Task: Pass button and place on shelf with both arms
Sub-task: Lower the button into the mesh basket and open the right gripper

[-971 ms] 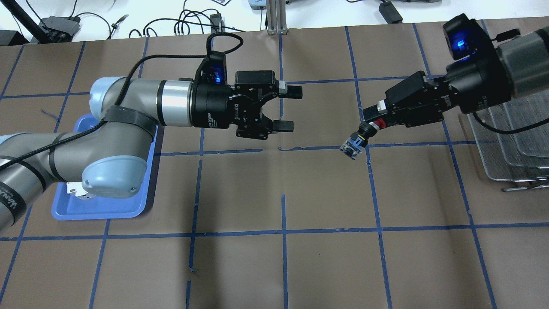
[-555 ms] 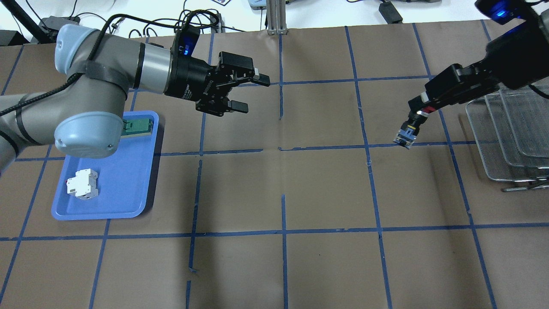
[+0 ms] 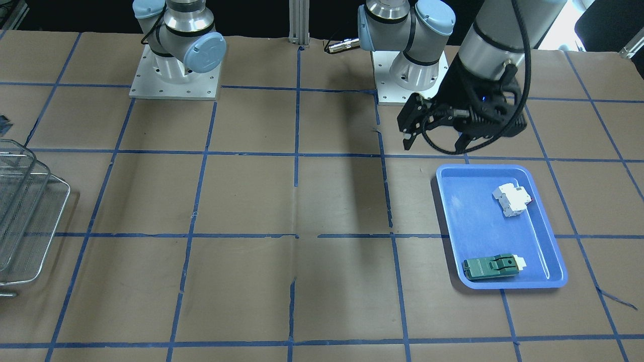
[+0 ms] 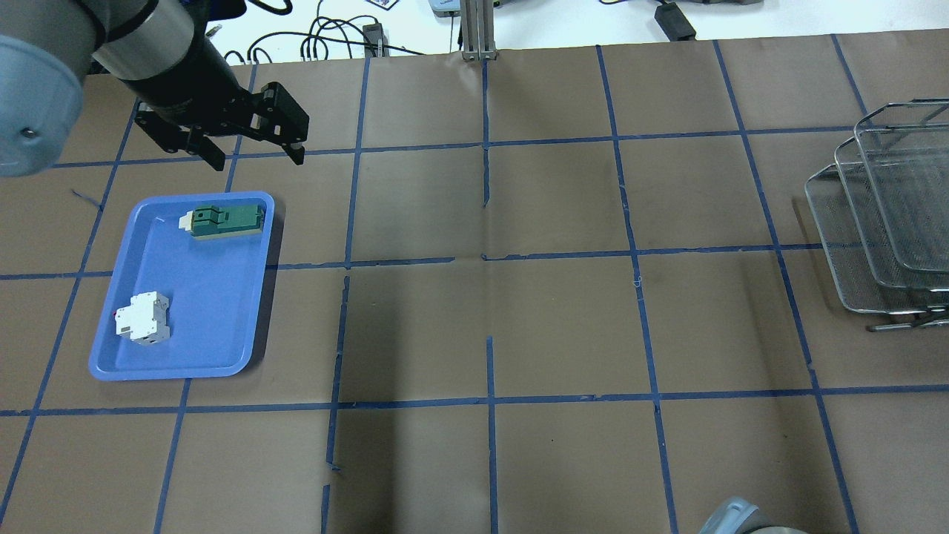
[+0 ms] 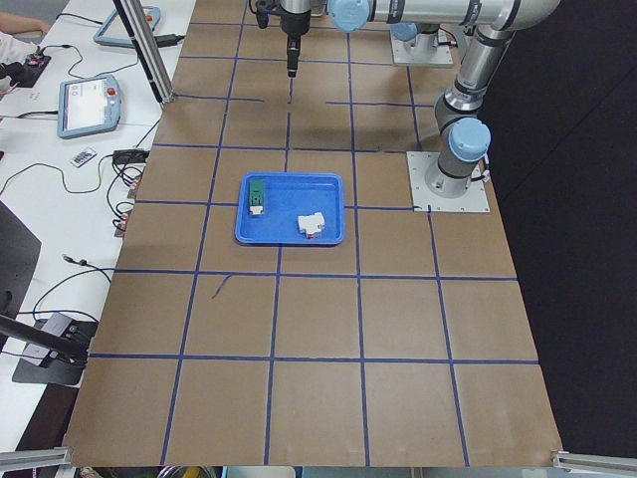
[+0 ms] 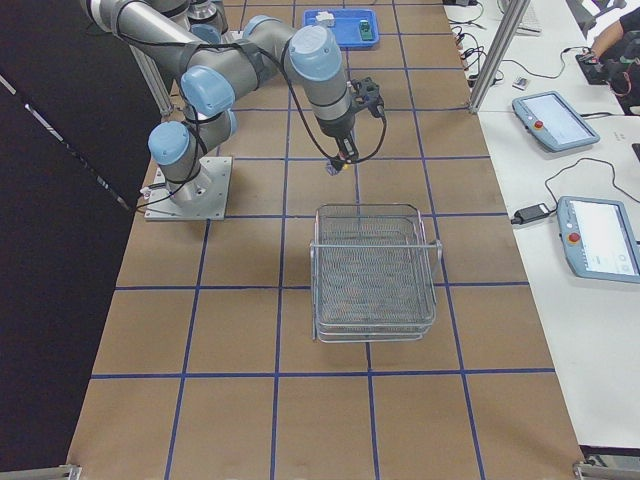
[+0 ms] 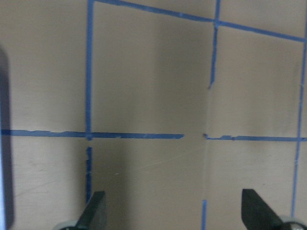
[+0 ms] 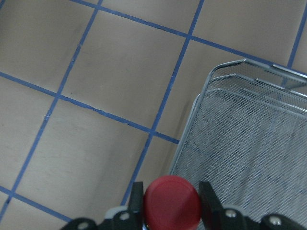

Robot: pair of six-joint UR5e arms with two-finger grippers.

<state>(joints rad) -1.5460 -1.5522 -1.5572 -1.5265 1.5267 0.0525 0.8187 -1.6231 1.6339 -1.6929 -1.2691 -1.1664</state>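
Closest to the right wrist camera, the right gripper (image 8: pixel 171 191) is clenched on the button (image 8: pixel 171 205), whose glossy red dome sits round between two black fingers. Just beyond lies a corner of the shelf (image 8: pixel 249 143): fine silver mesh in stepped tiers with rounded wire rims. A second ago this gripper hung over the middle of the tabletop (image 4: pixel 563 326), facing its partner. It has since swung out of the overhead view toward the shelf, so the hand-over looks finished and only the placing remains. The button appears to be held above the matte brown paper beside the rim, not yet over a basket. Farther off, the left gripper (image 4: pixel 256 153) has withdrawn past the blue tray (image 4: pixel 222 348), fingers spread and empty. That smooth, round-cornered plastic tray carries a white breaker block (image 4: pixel 141 319) and a flat green module (image 4: pixel 224 221).
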